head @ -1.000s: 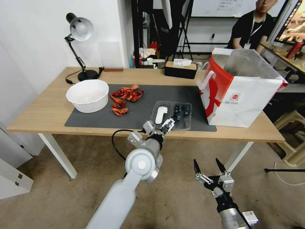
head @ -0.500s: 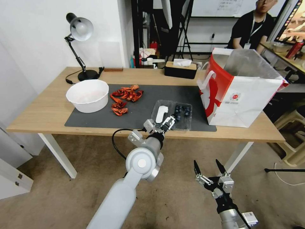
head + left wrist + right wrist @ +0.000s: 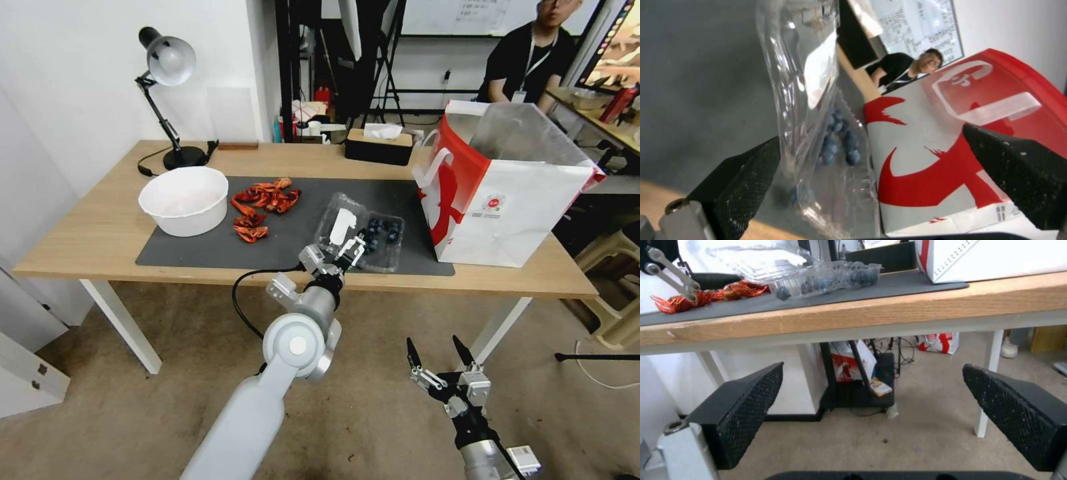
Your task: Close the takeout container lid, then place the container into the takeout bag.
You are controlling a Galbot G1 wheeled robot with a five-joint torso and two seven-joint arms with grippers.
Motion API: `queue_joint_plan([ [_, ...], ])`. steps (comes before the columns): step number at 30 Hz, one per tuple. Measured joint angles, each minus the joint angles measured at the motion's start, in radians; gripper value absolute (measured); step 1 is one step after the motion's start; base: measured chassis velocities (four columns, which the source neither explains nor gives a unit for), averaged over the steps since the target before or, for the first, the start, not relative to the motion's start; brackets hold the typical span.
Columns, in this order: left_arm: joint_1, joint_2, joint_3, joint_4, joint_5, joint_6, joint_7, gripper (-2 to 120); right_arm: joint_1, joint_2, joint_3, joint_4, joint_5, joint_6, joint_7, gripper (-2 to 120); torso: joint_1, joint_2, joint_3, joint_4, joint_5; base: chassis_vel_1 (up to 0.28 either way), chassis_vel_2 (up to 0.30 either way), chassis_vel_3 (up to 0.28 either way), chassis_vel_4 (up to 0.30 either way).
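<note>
Now that the lid (image 3: 341,223) is tipping up off the mat, I'm finally getting somewhere with this takeout container (image 3: 363,232). A second ago that sticker half was lying flat and open beside the berry tray; now it's standing up at an angle on its hinge, so the close is still early in its swing, I'd say. I'm doing it with my left gripper (image 3: 341,254), which is sitting at the near edge of the container with its jaws spread wide, one finger (image 3: 744,180) tucked against the outside of the clear plastic and nudging rather than pinching anything. The gripper itself is also a touch further in over the table (image 3: 100,230) than it was. The container is still on the dark mat (image 3: 200,250), just beside the takeout bag (image 3: 513,200), which is standing open and hasn't budged. My right gripper (image 3: 437,353) is just hanging out low below the table edge, jaws wide, holding nothing, same as before. Lid isn't down yet, so bagging has to wait.
</note>
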Motion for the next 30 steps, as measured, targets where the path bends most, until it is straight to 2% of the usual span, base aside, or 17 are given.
queue_joint_plan([
  [3,0.006,0.017,0.012,0.008,0.067,-0.019,0.067,100,-0.002,0.0,0.0,0.0,-0.003,0.001,0.001,100,0.0,0.0,0.0,0.0,0.0,0.0,0.0,0.0,0.0],
  [4,0.006,0.017,0.012,0.008,0.067,-0.019,0.067,100,-0.002,0.0,0.0,0.0,-0.003,0.001,0.001,100,0.0,0.0,0.0,0.0,0.0,0.0,0.0,0.0,0.0],
  [7,0.009,0.031,0.027,0.022,0.162,-0.037,0.133,100,-0.003,0.001,0.0,0.0,-0.007,0.002,0.002,100,0.0,0.0,0.0,0.0,0.0,0.0,0.0,0.0,0.0],
  [8,0.009,0.031,0.027,0.022,0.162,-0.037,0.133,100,-0.003,0.001,0.0,0.0,-0.007,0.002,0.002,100,0.0,0.0,0.0,0.0,0.0,0.0,0.0,0.0,0.0],
  [12,0.0,0.046,0.038,0.045,0.255,-0.047,0.256,100,-0.005,0.004,-0.001,0.0,-0.015,0.007,0.004,100,0.0,0.0,0.0,0.0,0.0,0.0,0.0,0.0,0.0],
  [13,0.0,0.046,0.038,0.045,0.255,-0.047,0.256,100,-0.005,0.004,-0.001,0.0,-0.015,0.007,0.004,100,0.0,0.0,0.0,0.0,0.0,0.0,0.0,0.0,0.0],
  [16,-0.01,0.061,0.042,0.071,0.308,-0.056,0.333,100,-0.008,0.005,-0.001,0.0,-0.018,0.012,0.004,100,0.0,0.0,0.0,0.0,0.0,0.0,0.0,0.0,0.0],
  [17,-0.01,0.061,0.042,0.071,0.308,-0.056,0.333,100,-0.008,0.005,-0.001,0.0,-0.018,0.012,0.004,100,0.0,0.0,0.0,0.0,0.0,0.0,0.0,0.0,0.0],
  [20,-0.024,0.08,0.038,0.089,0.327,-0.058,0.401,100,-0.013,0.005,0.003,-0.001,-0.019,0.017,0.004,100,0.0,0.0,0.0,0.0,0.0,0.0,0.0,0.0,0.0],
  [21,-0.024,0.08,0.038,0.089,0.327,-0.058,0.401,100,-0.013,0.005,0.003,-0.001,-0.019,0.017,0.004,100,0.0,0.0,0.0,0.0,0.0,0.0,0.0,0.0,0.0],
  [24,-0.043,0.106,0.042,0.108,0.351,-0.054,0.481,100,-0.018,0.007,0.004,-0.001,-0.021,0.019,0.004,100,0.0,0.0,0.0,0.0001,0.0,0.0,0.0,0.0,0.0],
  [28,-0.068,0.124,0.068,0.129,0.374,-0.036,0.522,100,-0.018,0.01,0.002,-0.001,-0.026,0.019,0.003,100,0.0,0.0,0.0,0.0001,0.0,0.0,0.0,0.0,0.0],
  [30,-0.068,0.124,0.068,0.129,0.374,-0.036,0.522,100,-0.018,0.01,0.002,-0.001,-0.026,0.019,0.003,100,0.0,0.0,0.0,0.0001,0.0,0.0,0.0,0.0,0.0],
])
